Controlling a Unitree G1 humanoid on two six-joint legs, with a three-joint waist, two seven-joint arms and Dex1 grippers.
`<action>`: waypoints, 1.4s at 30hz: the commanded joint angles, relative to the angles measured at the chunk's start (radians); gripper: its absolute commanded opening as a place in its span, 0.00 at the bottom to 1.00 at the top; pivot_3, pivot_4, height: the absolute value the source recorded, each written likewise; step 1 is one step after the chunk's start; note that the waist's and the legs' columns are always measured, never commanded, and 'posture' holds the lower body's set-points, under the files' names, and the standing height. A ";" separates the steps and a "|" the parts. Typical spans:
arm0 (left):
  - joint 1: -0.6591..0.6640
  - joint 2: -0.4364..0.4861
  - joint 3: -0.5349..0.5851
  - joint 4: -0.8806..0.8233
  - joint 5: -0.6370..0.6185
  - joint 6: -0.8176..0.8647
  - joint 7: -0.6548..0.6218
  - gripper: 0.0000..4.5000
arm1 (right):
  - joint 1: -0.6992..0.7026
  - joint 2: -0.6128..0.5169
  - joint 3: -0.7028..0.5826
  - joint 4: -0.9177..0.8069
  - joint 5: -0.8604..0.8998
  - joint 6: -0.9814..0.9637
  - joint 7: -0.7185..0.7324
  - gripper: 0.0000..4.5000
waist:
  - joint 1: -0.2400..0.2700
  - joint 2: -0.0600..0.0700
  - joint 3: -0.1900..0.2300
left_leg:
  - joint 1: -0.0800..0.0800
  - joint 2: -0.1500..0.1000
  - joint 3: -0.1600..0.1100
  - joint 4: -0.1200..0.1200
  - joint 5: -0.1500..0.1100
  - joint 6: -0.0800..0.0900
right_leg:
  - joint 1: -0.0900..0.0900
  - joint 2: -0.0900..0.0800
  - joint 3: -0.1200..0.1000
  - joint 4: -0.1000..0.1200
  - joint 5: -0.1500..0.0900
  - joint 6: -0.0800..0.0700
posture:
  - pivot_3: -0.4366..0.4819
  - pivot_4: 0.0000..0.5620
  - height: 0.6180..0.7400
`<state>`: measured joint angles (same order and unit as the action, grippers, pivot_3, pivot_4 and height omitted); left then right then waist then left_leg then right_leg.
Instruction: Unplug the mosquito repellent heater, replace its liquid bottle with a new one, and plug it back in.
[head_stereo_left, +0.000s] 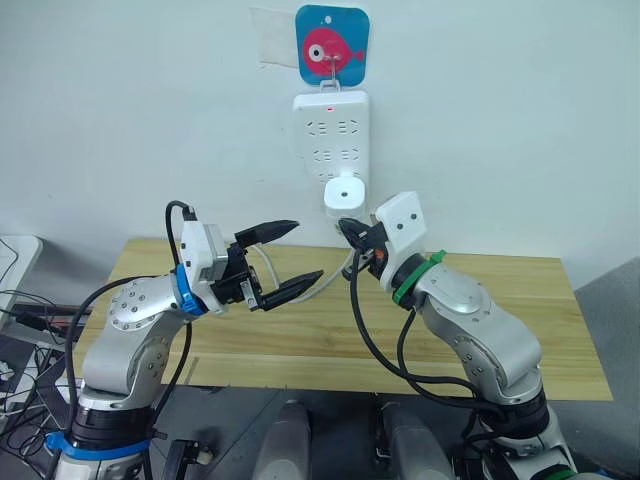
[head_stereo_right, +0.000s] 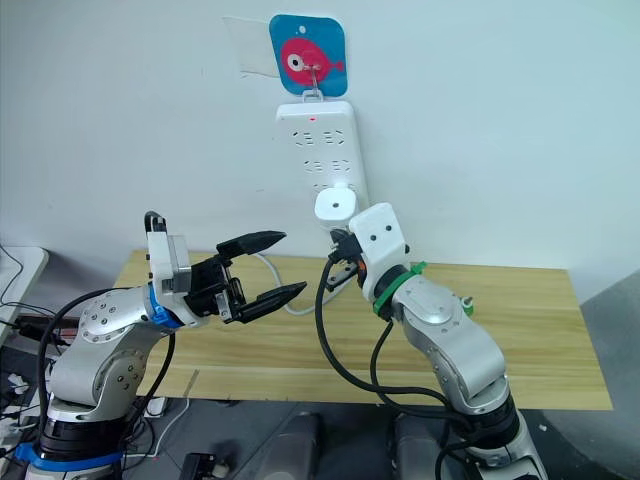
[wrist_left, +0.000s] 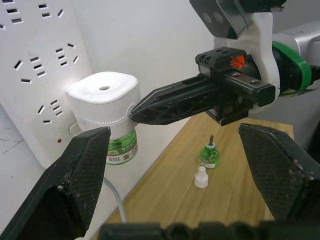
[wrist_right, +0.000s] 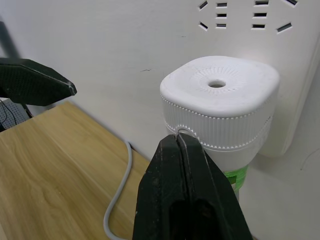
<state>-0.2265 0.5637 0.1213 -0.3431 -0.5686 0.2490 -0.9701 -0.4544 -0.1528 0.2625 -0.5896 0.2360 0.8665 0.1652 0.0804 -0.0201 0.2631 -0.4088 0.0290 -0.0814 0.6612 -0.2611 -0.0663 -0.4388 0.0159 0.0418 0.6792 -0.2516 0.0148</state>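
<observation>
The mosquito repellent heater (head_stereo_left: 342, 192), a white rounded unit with a vent hole on top, is plugged into the lowest socket of the white power strip (head_stereo_left: 330, 125) on the wall. A green liquid bottle (wrist_left: 123, 145) hangs under it. My right gripper (wrist_right: 178, 140) is shut, its tips touching the heater's ribbed side just above the bottle. My left gripper (head_stereo_left: 308, 250) is open in the air to the left of the heater, holding nothing. A second green bottle (wrist_left: 210, 155) with a bare wick stands on the table, a white cap (wrist_left: 201, 177) beside it.
The wooden table (head_stereo_left: 300, 335) runs along the wall below the strip. The strip's grey cable (wrist_right: 117, 200) drops onto the table beside the wall. A blue hook plate with a red fish (head_stereo_left: 332, 45) holds the strip.
</observation>
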 joint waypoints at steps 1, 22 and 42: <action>-0.013 -0.003 0.003 -0.008 -0.001 -0.025 0.008 0.99 | -0.026 0.004 -0.044 0.003 -0.060 -0.028 -0.057 0.00 | 0.000 0.000 0.000 | 0.000 0.000 0.000 0.000 0.000 0.000 | 0.000 0.000 0.000 0.000 0.000 0.000 | 0.83 0.47 1.00; -0.008 0.057 0.032 0.069 0.055 -0.012 0.046 1.00 | 0.062 -0.168 -0.134 -0.216 0.149 0.076 0.182 0.04 | 0.004 0.000 0.000 | -0.003 0.000 -0.001 -0.002 0.001 -0.001 | -0.003 0.000 -0.001 -0.002 0.000 0.000 | 0.85 0.44 1.00; -0.009 0.115 0.025 0.064 0.135 -0.039 0.076 1.00 | 0.146 -0.363 -0.310 -0.282 0.296 -0.015 0.286 0.99 | 0.056 0.000 0.000 | -0.005 0.000 0.000 -0.002 0.001 -0.001 | -0.003 0.000 -0.001 -0.005 0.000 0.000 | 0.88 0.39 1.00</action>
<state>-0.2303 0.6767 0.1267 -0.2588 -0.4252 0.2245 -0.8944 -0.3047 -0.5123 -0.0467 -0.8227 0.5286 0.8782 0.4606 0.1368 -0.0203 0.2632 -0.4138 0.0288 -0.0814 0.6596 -0.2598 -0.0676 -0.4415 0.0158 0.0409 0.6744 -0.2516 0.0150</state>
